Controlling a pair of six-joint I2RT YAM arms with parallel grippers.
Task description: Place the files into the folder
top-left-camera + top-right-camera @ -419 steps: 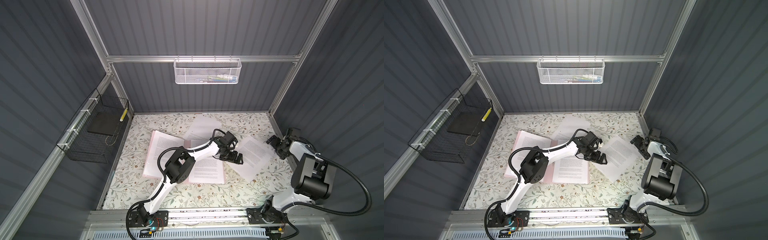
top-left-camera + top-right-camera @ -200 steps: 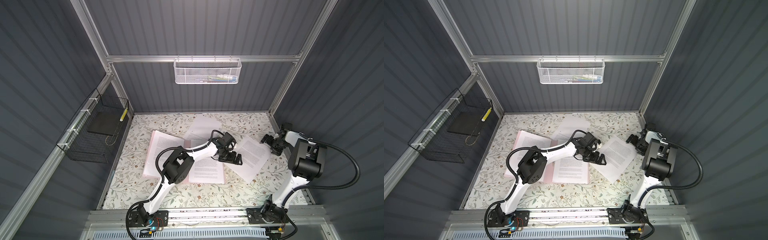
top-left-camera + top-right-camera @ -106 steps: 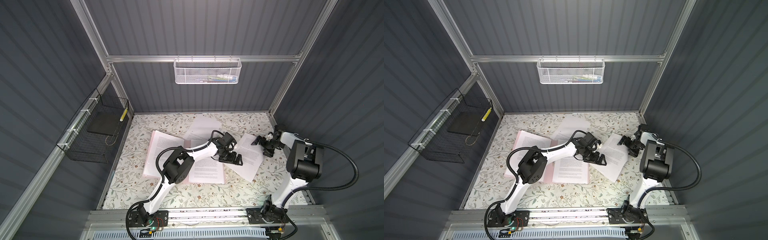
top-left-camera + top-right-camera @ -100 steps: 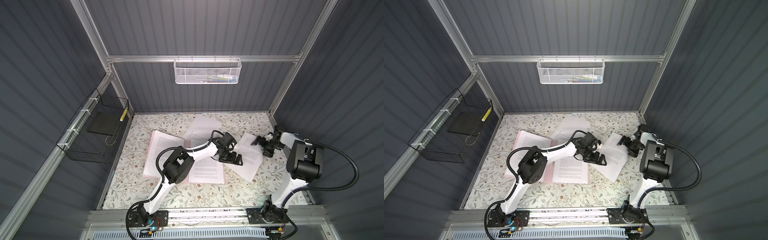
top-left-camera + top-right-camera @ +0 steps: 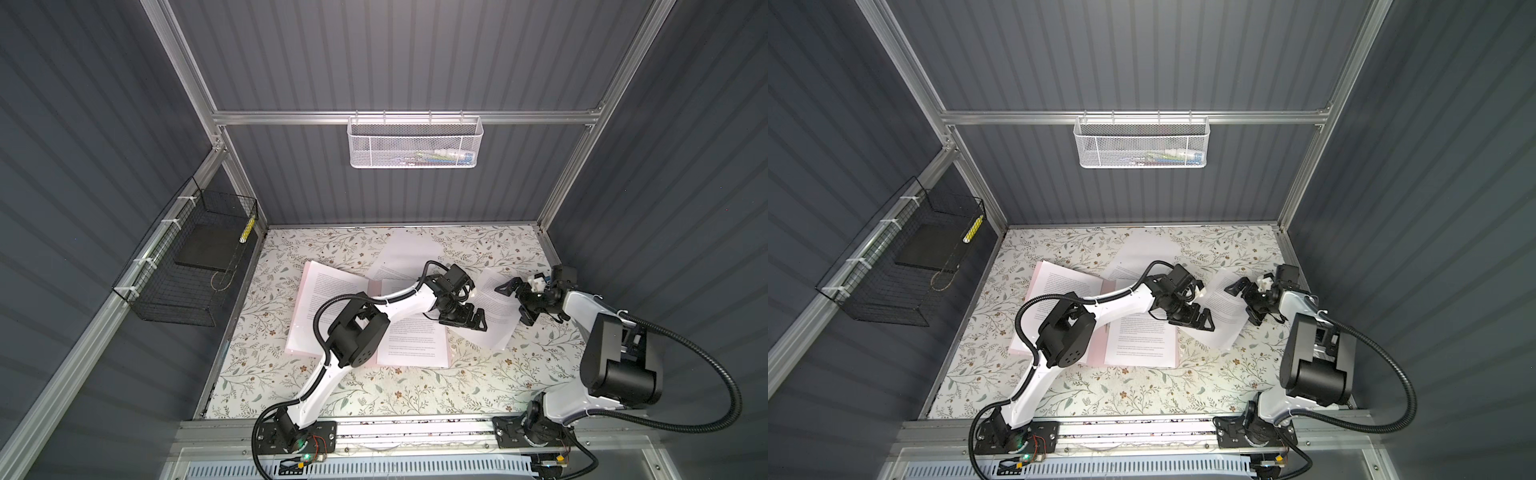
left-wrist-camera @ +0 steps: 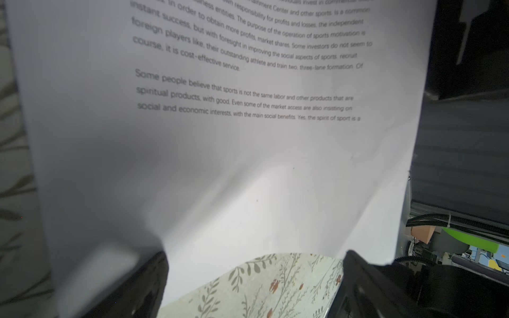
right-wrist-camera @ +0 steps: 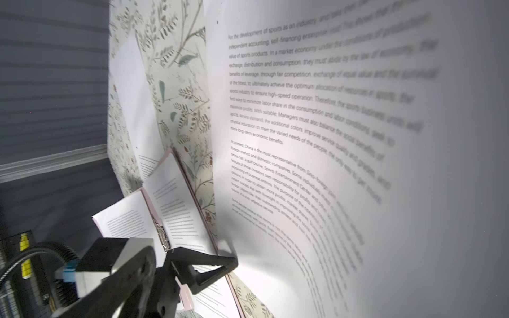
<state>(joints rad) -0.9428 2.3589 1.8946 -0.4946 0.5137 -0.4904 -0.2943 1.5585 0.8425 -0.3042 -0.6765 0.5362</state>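
The pink folder (image 5: 374,286) lies open at mid-table with a printed sheet (image 5: 328,286) on each half. Its metal clip (image 7: 162,236) shows in the right wrist view. A loose printed sheet (image 5: 494,307) (image 5: 1223,307) lies to its right, bowed upward. My left gripper (image 5: 463,322) (image 6: 253,286) is open at that sheet's left edge, and the lifted edge arcs over the gap between its fingers (image 6: 371,289). My right gripper (image 5: 517,303) is open, fingers spread wide at the sheet's right edge. A further sheet (image 5: 409,253) lies behind the folder.
A black wire basket (image 5: 195,266) holding a flat black slab hangs on the left wall. A white mesh basket (image 5: 415,143) hangs on the back rail. The floral table (image 5: 374,390) is walled on the left, back and right.
My right gripper has swung in from the right wall to the loose sheet's right edge, and the sheet has bowed up. My left gripper has hardly moved.
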